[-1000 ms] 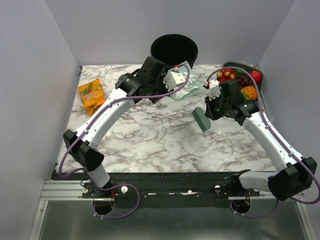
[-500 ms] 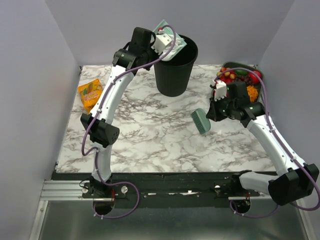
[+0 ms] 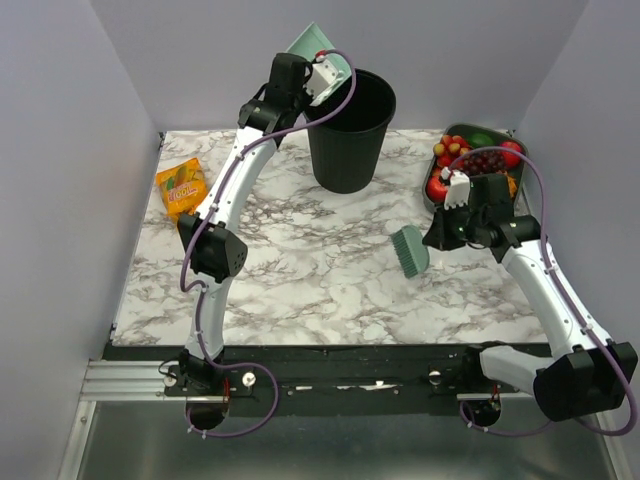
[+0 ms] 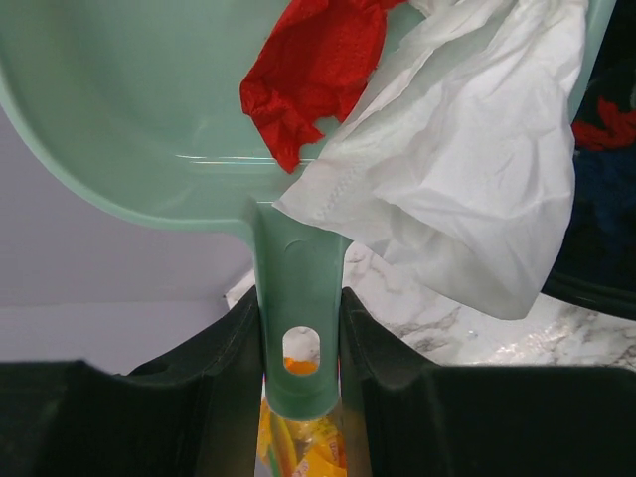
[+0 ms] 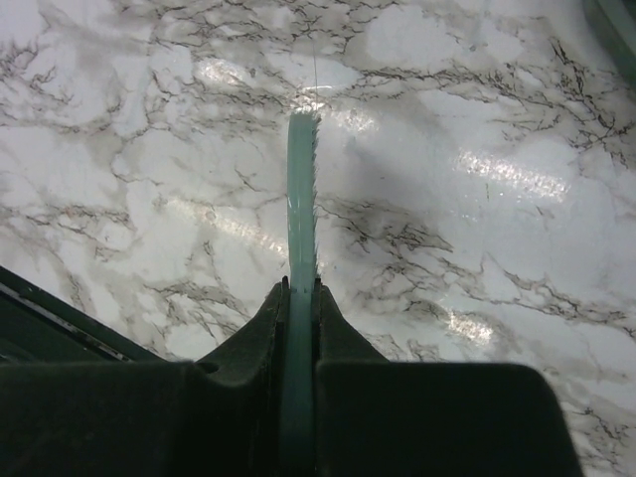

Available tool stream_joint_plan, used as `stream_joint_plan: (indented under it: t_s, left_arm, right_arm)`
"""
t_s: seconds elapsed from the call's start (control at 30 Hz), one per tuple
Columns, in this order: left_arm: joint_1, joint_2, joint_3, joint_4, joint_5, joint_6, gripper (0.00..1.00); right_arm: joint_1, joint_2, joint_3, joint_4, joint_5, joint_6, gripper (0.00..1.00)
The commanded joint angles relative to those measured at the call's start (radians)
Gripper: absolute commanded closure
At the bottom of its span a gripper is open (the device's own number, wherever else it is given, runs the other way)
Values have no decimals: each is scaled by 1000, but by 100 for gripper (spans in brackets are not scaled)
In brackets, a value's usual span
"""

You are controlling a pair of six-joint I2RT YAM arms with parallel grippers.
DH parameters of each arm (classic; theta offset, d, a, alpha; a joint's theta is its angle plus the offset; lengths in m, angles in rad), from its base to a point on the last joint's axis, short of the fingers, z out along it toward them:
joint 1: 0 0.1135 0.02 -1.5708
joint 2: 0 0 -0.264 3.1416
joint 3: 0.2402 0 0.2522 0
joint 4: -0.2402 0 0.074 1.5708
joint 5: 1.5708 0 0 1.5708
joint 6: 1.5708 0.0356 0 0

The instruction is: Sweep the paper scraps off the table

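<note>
Left gripper (image 4: 301,310): clamps dustpan (image 4: 129,109) by handle, holds it tilted at bin (image 3: 350,140) rim, red scrap (image 4: 313,70) and white tissue (image 4: 467,159) inside; right gripper (image 5: 300,293): pinches brush (image 3: 410,250), well above table (image 5: 477,248)

I have the left arm (image 3: 228,190) stretched up and far back, wrist tipped over, the left gripper (image 4: 301,308) clamped on the dustpan handle (image 4: 298,248). The right arm (image 3: 545,285) is bent low, its right gripper (image 5: 300,293) pinched tight on the brush (image 5: 301,199).
</note>
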Motion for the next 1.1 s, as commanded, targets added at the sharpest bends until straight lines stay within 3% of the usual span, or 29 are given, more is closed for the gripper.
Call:
stream_joint_plan:
  t_s: [0.0,0.13,0.4,0.63,0.87,0.97,1.07]
  left_arm:
    - [0,11,8,149,-129,76,100]
    - [-17,24,5,205,-159,137,100]
    - [-86,10,-116,473,-305,529,100]
    - [-115,-38,-251,654,-317,793,100]
    - [-135,-68,-328,691,-339,976,100]
    - [-137,-110,-412,821,-317,1108,100]
    - [-145,-125,-449,875,-314,1133,100]
  right_arm:
    - [-32,-31,-35,6,-60,51,99]
    - [-50,-37,-53,9,-72,60,99]
    - [-92,-33,-62,18,-97,77,99]
    - [-110,-31,-70,18,-115,95,99]
    - [-135,-34,-86,24,-137,112,99]
    - [-141,-33,-86,23,-141,115,100]
    - [-147,-31,-87,21,-146,118,99]
